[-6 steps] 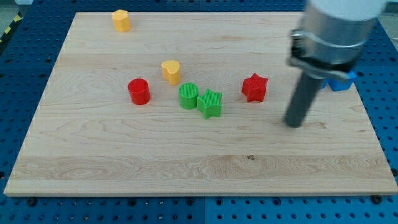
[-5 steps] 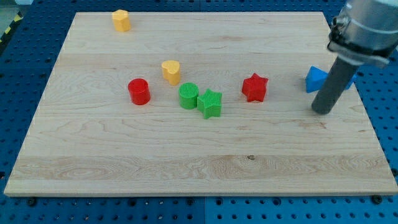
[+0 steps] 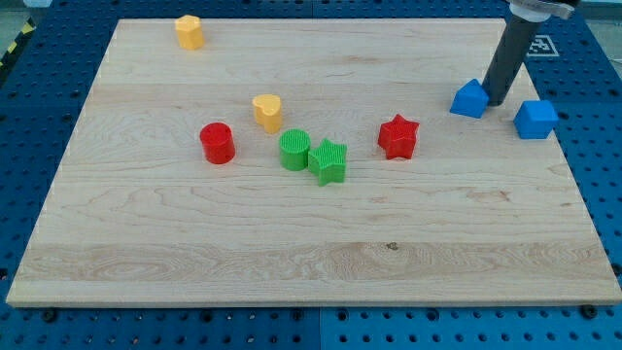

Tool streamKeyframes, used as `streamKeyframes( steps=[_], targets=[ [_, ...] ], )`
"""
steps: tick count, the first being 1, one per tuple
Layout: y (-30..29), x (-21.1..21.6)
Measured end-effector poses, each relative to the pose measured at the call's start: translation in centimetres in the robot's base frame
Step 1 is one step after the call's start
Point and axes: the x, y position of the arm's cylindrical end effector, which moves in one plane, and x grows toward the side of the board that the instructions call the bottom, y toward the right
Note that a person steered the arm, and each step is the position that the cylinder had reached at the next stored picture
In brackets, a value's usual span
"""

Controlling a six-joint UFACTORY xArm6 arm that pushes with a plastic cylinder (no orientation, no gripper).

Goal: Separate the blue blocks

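Observation:
Two blue blocks lie at the view's upper right. One blue block [image 3: 469,99] sits left of my tip [image 3: 497,100], touching or nearly touching it. The other blue block [image 3: 535,119], a cube, sits right of and slightly below my tip, a small gap away. My tip stands between the two, and the dark rod rises toward the view's top right.
A red star [image 3: 397,136] lies left of the blue blocks. A green star [image 3: 328,160] and a green cylinder [image 3: 294,150] touch at centre. A yellow heart [image 3: 267,112], a red cylinder [image 3: 218,143] and a yellow block [image 3: 189,31] lie further left on the wooden board [image 3: 292,262].
My tip has moved from lower on the board up and right, coming in between the two blue blocks. The left blue block has shifted left, so the two now stand apart.

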Motion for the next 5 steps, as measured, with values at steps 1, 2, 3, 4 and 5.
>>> streamKeyframes(
  steps=[1, 2, 3, 4, 5],
  targets=[
    [-0.9, 0.0],
    [-2.6, 0.0],
    [-5.0, 0.4],
    [-7.4, 1.7],
    [-8.5, 3.2]
  ],
)
